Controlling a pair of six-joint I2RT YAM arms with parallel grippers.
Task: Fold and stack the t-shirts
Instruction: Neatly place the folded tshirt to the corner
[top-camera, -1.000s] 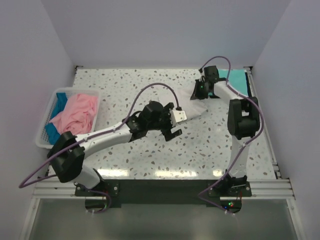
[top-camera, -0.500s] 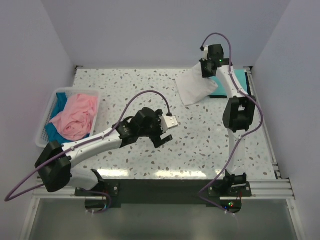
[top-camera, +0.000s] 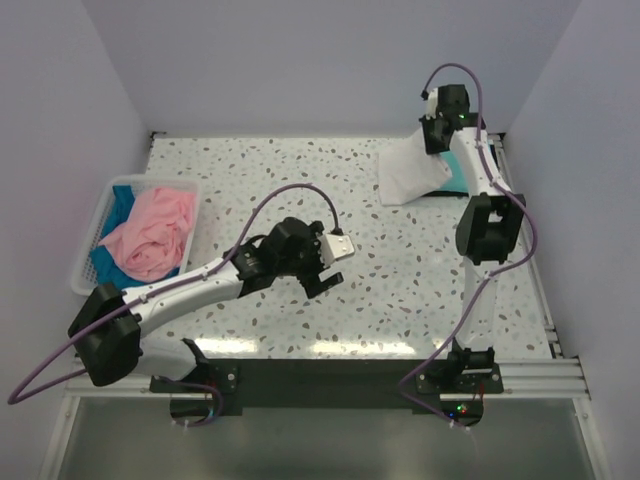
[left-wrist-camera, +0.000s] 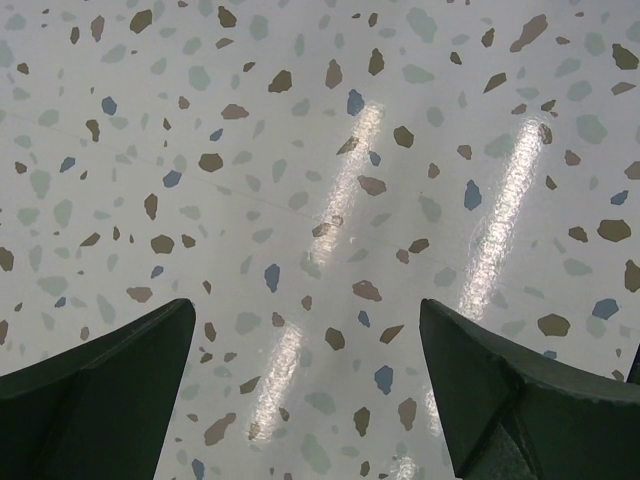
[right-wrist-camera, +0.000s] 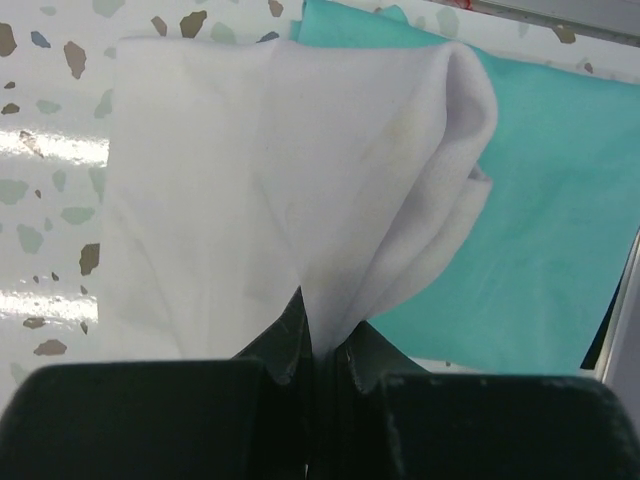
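Right gripper (right-wrist-camera: 318, 345) clamps white t-shirt (right-wrist-camera: 250, 180) above teal t-shirt (right-wrist-camera: 540, 220), far right. Left gripper (left-wrist-camera: 306, 308) gapes empty over table (left-wrist-camera: 300, 120). Basket (top-camera: 82, 283) holding pink t-shirt (top-camera: 150, 230) sits left.

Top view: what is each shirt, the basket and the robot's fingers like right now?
Left fingers: open, empty.
Right fingers: shut on the white shirt.
White shirt: hanging from the right fingers, partly over the teal shirt.
Teal shirt: folded flat on the table.
Pink shirt: crumpled in the basket.
Blue shirt: crumpled under the pink shirt.
Basket: upright, holding two shirts.
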